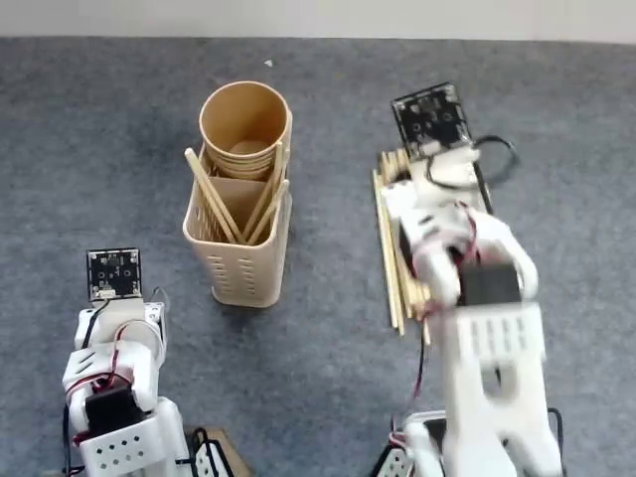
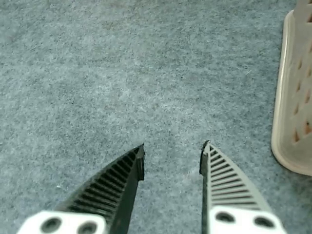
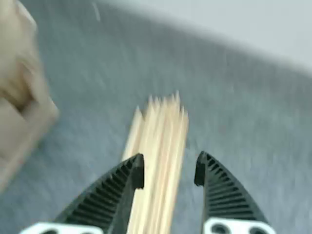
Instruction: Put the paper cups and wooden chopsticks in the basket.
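Chopsticks (image 1: 390,268), a loose bundle of them, lie on the counter (image 1: 328,378) at the right, running near to far, well apart from the basket (image 1: 243,268) at centre. And the right tool (image 3: 169,165) is right over them, jaws moderately wide and still high above the bundle, nothing pinched yet. Lined up that way, it seems, so a close lower down would catch the sticks across their width. Over to the basket: it stands upright, paper cups (image 1: 243,114) nested in what looks like its far compartment, and a handful of leaning sticks (image 1: 214,204) propped in the near one, tips poking above the rim. So part of the job looks done, with the bundle on the counter left to go. The left tool (image 2: 173,158) hangs low over bare counter at the near left, jaws apart and empty, the basket's wall near it, likely parked out of the way
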